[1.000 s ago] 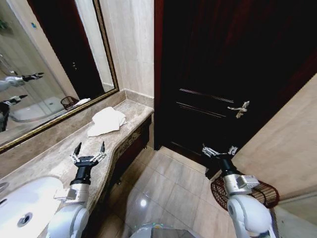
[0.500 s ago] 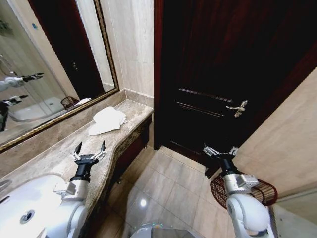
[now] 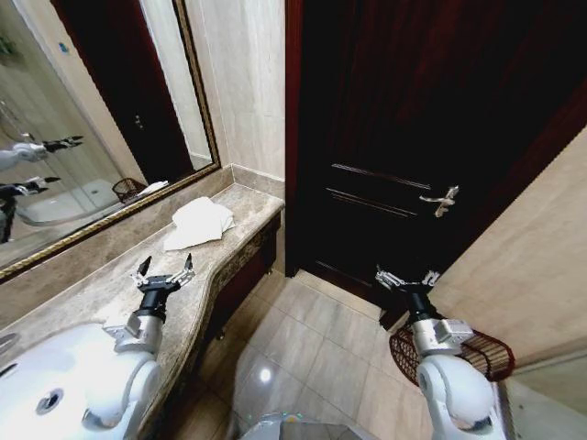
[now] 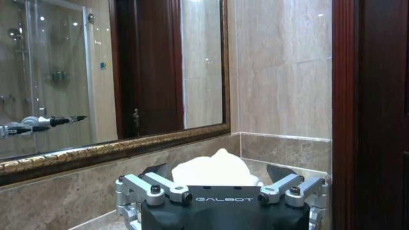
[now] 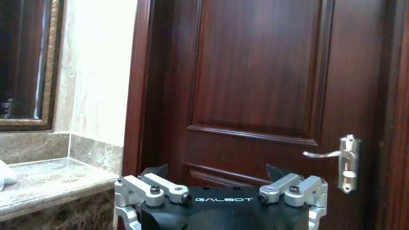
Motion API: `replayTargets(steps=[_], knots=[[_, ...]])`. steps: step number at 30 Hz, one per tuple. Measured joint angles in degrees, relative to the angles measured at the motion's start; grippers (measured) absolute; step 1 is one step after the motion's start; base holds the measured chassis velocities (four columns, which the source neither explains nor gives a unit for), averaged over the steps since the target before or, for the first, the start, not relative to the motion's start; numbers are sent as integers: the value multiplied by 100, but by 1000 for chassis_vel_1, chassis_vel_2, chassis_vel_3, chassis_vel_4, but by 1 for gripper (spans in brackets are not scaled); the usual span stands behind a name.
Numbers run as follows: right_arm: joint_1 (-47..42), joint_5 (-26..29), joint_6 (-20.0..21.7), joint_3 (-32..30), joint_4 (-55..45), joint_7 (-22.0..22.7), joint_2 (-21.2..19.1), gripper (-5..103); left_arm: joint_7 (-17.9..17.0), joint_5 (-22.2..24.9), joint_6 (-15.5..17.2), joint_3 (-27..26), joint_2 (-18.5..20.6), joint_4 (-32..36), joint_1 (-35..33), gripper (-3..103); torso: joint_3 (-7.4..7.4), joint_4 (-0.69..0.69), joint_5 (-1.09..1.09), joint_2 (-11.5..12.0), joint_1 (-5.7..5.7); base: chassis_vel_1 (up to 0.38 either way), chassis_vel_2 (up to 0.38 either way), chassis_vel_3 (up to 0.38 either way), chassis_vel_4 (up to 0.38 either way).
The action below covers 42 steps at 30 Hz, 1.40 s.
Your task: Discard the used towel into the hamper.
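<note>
Marble vanity counter (image 3: 234, 240) carries the white towel (image 3: 197, 223) at 12 o'clock of the spread, empty left gripper (image 3: 163, 272); the spread right gripper (image 3: 406, 277) hovers over the hamper (image 3: 484, 348) beside the dark door (image 3: 413, 137).

towel (image 3: 197, 223): white, crumpled in a loose heap, lying on the marble counter (image 3: 110, 284) near its far end, below the mirror | hamper (image 3: 481, 353): dark red-brown wire basket, upright on the floor by the wall
</note>
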State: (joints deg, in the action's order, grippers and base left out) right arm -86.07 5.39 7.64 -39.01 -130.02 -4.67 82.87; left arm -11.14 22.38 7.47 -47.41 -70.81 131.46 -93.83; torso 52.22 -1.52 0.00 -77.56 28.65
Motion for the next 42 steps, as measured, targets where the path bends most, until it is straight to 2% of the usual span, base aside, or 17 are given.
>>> replayTargets(steps=[13,25,42], knots=[[132,-164,53,226,66,14,49,100,15,57,-281,-69,-58,-93,-106,100,0,0,0,0,-1,-30,31,33,-30],[83,-172,53,193,7,70,33,100,238,41,-293,-39,-186,46,-160,100,0,0,1,1,1,-89,91,97,-92],[51,-164,53,189,-73,83,39,100,288,0,-386,-59,-229,82,-219,100,0,0,0,0,0,-23,119,118,-20]])
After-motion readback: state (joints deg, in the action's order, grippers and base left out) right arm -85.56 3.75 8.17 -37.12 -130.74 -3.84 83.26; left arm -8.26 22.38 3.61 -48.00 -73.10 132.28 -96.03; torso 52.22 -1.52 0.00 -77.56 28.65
